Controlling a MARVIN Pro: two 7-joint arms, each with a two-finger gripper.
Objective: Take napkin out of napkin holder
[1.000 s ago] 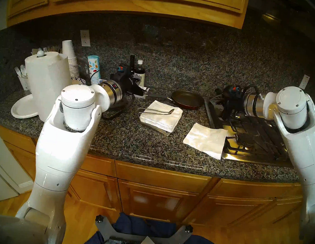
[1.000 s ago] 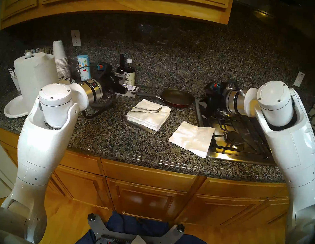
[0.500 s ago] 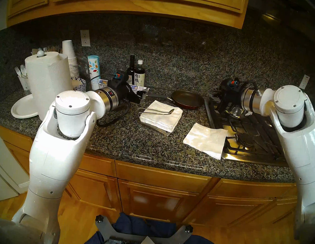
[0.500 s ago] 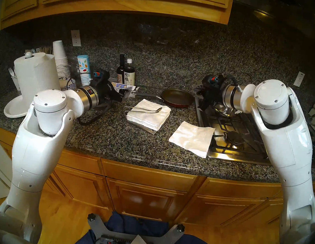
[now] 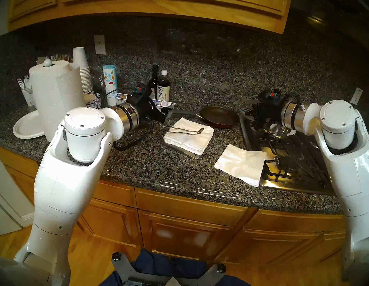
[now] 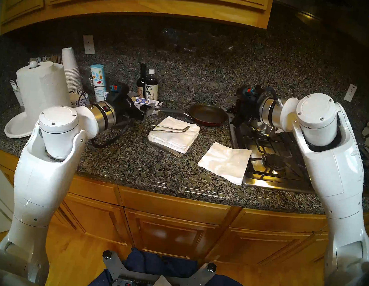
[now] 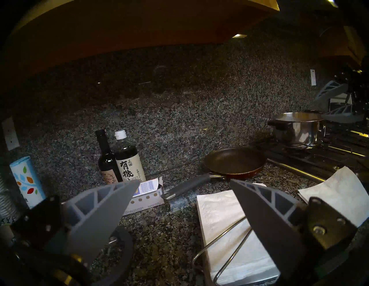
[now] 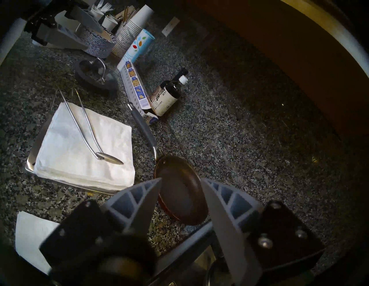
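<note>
The napkin (image 5: 240,163) lies flat on the table (image 5: 145,164), right of the napkin holder (image 5: 193,155), its far right corner overlapping the stove (image 5: 294,164). The left wrist view best shows a steel pot (image 7: 297,127). Left claw (image 7: 184,184) wide, empty; right claw (image 8: 180,182) parted, empty.

Both head views are looking down from above onto the countertop (image 5: 149,165), nearly alike (one shifted slightly sideways). The left wrist view is sitting low, facing the backsplash (image 7: 179,111); the right wrist view is looking down, tilted. All four are sharing the frying pan (image 5: 219,118) (image 6: 208,115) (image 7: 234,161) (image 8: 180,191).
</note>
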